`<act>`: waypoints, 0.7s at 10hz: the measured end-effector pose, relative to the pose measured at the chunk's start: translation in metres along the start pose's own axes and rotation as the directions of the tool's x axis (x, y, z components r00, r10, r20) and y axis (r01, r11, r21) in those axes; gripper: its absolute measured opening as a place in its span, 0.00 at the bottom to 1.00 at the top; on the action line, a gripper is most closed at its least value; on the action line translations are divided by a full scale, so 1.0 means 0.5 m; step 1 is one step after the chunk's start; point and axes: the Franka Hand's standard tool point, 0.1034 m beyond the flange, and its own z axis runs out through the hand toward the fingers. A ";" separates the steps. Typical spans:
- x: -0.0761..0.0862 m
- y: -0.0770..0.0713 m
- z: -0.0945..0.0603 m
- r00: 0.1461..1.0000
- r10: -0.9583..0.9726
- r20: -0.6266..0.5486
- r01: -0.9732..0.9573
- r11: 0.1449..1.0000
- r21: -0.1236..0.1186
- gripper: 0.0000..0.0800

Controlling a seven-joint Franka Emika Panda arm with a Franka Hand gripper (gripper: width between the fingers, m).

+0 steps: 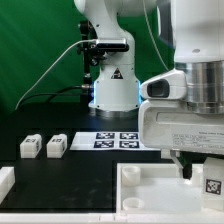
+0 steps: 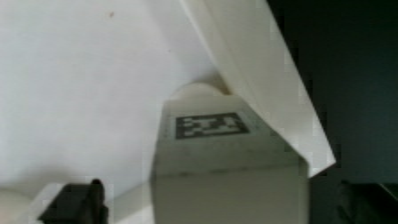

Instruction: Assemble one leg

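Note:
My gripper [image 1: 203,172] hangs at the exterior view's right, over the far right part of the large white tray-like part [image 1: 150,192]. It is open near a leg [image 1: 212,183], a small white peg with a fiducial tag. In the wrist view the leg [image 2: 214,150] shows between my dark fingers [image 2: 71,203], tag facing the camera, and its far end is near a corner of the tray's raised rim [image 2: 267,70]. The leg stands on the tray. Two more legs [image 1: 30,146] [image 1: 56,146] lie side by side on the black table at the left.
The marker board [image 1: 118,139] lies flat behind the tray, in front of the arm's base [image 1: 112,90]. Another white part [image 1: 5,181] shows at the lower left edge. Cables run from the base toward the left.

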 end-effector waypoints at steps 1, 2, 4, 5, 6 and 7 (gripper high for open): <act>0.001 0.001 0.000 1.000 -0.003 -0.001 0.003 1.000 -0.002 0.69; -0.002 -0.002 0.000 0.986 0.168 0.005 -0.168 0.986 0.006 0.48; -0.002 0.002 0.002 0.925 0.380 0.007 -0.380 0.925 0.001 0.37; -0.001 0.003 0.001 0.878 0.478 0.007 -0.478 0.878 0.000 0.37; 0.001 0.005 0.001 0.756 0.655 0.012 -0.655 0.756 -0.001 0.37; 0.002 0.009 0.003 0.606 0.795 0.019 -0.795 0.606 -0.003 0.37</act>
